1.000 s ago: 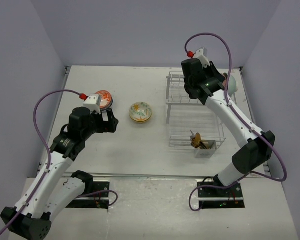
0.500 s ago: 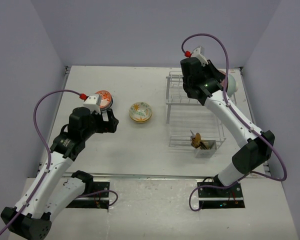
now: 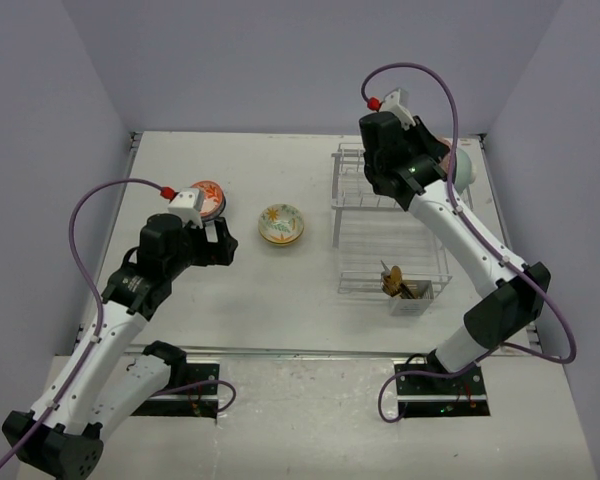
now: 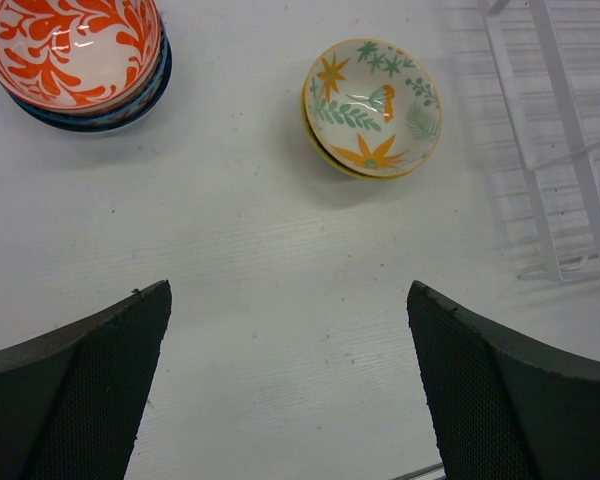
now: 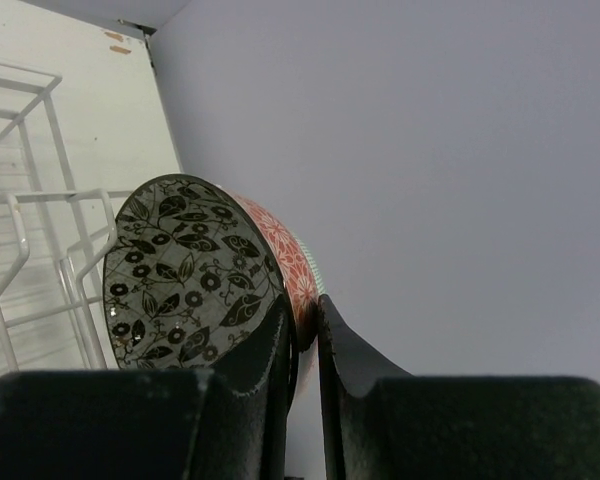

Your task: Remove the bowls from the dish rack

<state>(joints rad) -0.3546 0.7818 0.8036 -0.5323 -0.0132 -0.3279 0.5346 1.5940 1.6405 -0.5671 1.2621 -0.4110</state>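
One small round ceramic bowl (image 5: 185, 265), black leaf print on one face and red-orange on the other, stands on edge at the far right corner of the white wire dish rack (image 3: 380, 250), just beside its upright wires. We see the right gripper (image 5: 302, 322) clamped on its rim. With the rack to the bowl's left, we judge the way out is up. The left gripper (image 4: 285, 295) hangs spread wide over the white table (image 4: 260, 250), well apart.

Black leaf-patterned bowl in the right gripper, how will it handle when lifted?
Likely rigid and chippable: the black leaf-patterned ceramic bowl looks hard. Pinched at its rim by the right gripper, it may pivot or slip. It could knock the white wire dish rack beside it.
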